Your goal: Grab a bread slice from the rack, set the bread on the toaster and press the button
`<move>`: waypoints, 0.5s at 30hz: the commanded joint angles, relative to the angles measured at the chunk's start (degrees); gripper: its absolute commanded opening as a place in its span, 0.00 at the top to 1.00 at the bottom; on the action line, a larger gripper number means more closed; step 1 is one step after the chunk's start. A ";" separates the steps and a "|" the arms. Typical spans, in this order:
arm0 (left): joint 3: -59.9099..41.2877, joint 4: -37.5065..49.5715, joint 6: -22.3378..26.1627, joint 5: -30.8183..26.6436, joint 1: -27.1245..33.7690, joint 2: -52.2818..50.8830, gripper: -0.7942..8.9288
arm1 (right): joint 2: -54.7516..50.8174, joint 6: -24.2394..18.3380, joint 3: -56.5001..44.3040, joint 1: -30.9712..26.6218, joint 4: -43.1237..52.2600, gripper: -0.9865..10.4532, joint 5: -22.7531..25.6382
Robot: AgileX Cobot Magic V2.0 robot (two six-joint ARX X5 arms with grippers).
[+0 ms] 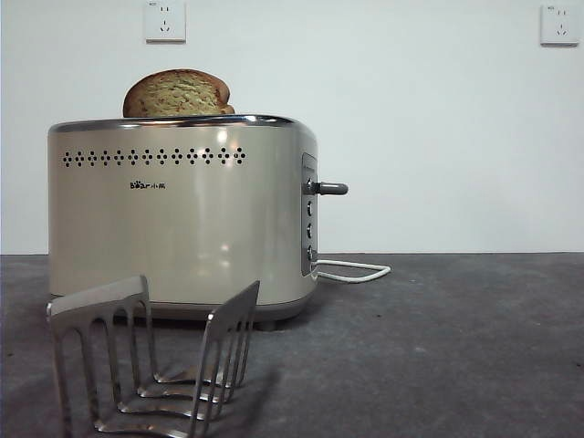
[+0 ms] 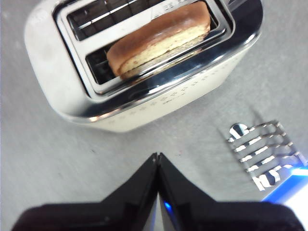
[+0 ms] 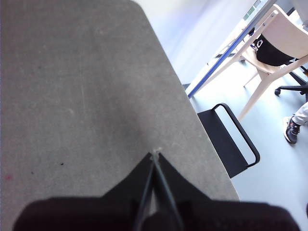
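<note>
Since the slice of bread (image 1: 178,93) already sits in the toaster (image 1: 182,214) slot with its dome proud, only the button (image 1: 330,189) is left. Left claw (image 2: 158,156) pinched closed, holding nothing, above the desk (image 2: 43,154) between toaster and rack (image 2: 262,151). Right claw (image 3: 155,155) also closed, parked away. Risk: closed tip slides off the short lever, or shoves the toaster sideways.

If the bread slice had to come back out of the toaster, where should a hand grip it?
Grip the slice of bread by its domed top, which stands above the toaster rim, coming straight down with jaws across its flat faces; the rest sits in the slot.
</note>
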 commanded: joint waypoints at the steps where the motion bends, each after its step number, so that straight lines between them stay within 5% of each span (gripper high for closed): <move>1: -0.44 5.33 12.83 -0.35 0.46 -0.52 0.92 | 2.03 0.00 0.15 0.02 -1.29 0.91 0.20; 5: -4.85 22.86 19.71 2.19 2.67 -3.30 0.92 | 5.40 0.00 0.15 0.02 -1.29 0.91 0.20; 11: -26.16 58.31 9.14 11.82 8.46 -11.80 0.92 | 9.62 0.00 0.15 0.02 -1.29 0.91 0.20; 15: -42.51 70.64 3.85 12.35 12.76 -18.69 0.92 | 11.87 0.00 0.13 0.02 -1.29 0.91 0.17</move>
